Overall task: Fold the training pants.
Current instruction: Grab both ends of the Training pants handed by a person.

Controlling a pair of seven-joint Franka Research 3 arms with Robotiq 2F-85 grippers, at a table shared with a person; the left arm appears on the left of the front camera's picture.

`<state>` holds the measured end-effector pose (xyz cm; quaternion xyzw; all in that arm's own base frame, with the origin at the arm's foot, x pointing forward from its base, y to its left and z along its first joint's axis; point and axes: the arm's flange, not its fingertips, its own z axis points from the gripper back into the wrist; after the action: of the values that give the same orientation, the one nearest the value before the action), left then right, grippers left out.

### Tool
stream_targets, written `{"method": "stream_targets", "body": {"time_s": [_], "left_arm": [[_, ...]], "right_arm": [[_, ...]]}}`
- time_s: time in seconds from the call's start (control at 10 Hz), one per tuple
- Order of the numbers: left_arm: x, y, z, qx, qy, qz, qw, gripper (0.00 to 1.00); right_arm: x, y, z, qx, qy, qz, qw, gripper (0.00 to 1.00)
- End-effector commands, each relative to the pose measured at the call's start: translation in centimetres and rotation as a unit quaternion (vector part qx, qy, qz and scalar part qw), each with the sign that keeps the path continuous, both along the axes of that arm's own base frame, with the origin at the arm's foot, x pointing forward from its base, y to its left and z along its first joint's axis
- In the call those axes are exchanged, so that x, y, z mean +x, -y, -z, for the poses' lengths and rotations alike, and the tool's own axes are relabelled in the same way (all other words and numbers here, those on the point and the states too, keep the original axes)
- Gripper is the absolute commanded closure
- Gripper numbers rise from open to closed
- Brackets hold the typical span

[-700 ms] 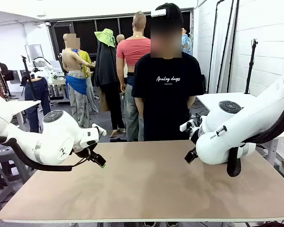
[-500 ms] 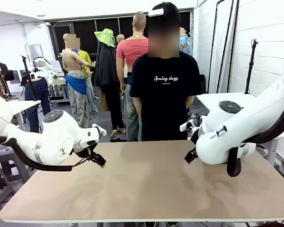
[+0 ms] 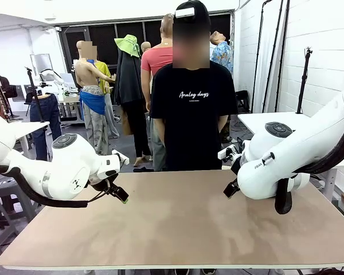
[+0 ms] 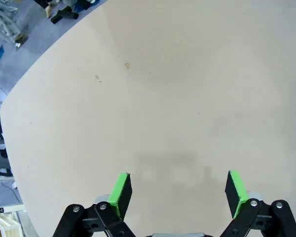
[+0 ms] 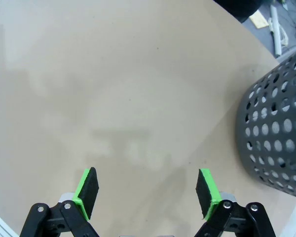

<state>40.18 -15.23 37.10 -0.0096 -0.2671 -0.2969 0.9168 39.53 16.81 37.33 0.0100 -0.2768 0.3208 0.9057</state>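
Observation:
The training pants are out of view. The brown table [image 3: 178, 229] lies bare between the arms. My left gripper [image 3: 121, 196] hangs open just above the table's left part; in the left wrist view the left gripper [image 4: 177, 190] has its green pads [image 4: 121, 193] wide apart with nothing between them. My right gripper [image 3: 229, 189] hovers open over the right part; the right gripper [image 5: 148, 190] in its own wrist view also has nothing between its green pads [image 5: 87, 191].
A person in a black T-shirt [image 3: 192, 114] stands at the far edge of the table, arms down. A dark perforated basket [image 5: 276, 133] stands at the right of the right wrist view, by the table's edge.
The person has shifted a little to the picture's left. Neither arm has moved.

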Motion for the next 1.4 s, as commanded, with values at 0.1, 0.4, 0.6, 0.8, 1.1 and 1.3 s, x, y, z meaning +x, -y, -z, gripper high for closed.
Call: {"method": "stream_targets", "body": {"time_s": [0.1, 0.4, 0.6, 0.8, 1.1, 1.3], "left_arm": [[0.1, -0.1, 0.0, -0.001, 0.0, -0.002, 1.0, 0.0], [0.1, -0.1, 0.0, -0.001, 0.0, -0.002, 1.0, 0.0], [0.1, -0.1, 0.0, -0.001, 0.0, -0.002, 1.0, 0.0], [-0.5, 0.7, -1.7, 0.023, 0.018, -0.005, 1.0, 0.0], [-1.4, 0.4, -5.6, 0.028, 0.044, -0.023, 0.998, 0.0], [-2.6, 0.2, -7.5, 0.015, 0.045, -0.016, 0.999, 0.0]], "right_arm": [[0.0, 0.0, 0.0, 0.0, 0.0, 0.0, 1.0, 0.0], [0.0, 0.0, 0.0, 0.0, 0.0, 0.0, 1.0, 0.0], [0.0, 0.0, 0.0, 0.0, 0.0, 0.0, 1.0, 0.0], [-0.5, 0.8, -1.3, 0.011, -0.002, -0.003, 1.0, 0.0], [-1.5, 2.0, -5.4, 0.017, 0.005, -0.022, 1.0, 0.0], [-2.5, 2.4, -7.1, 0.032, -0.004, -0.044, 0.999, 0.0]]}}
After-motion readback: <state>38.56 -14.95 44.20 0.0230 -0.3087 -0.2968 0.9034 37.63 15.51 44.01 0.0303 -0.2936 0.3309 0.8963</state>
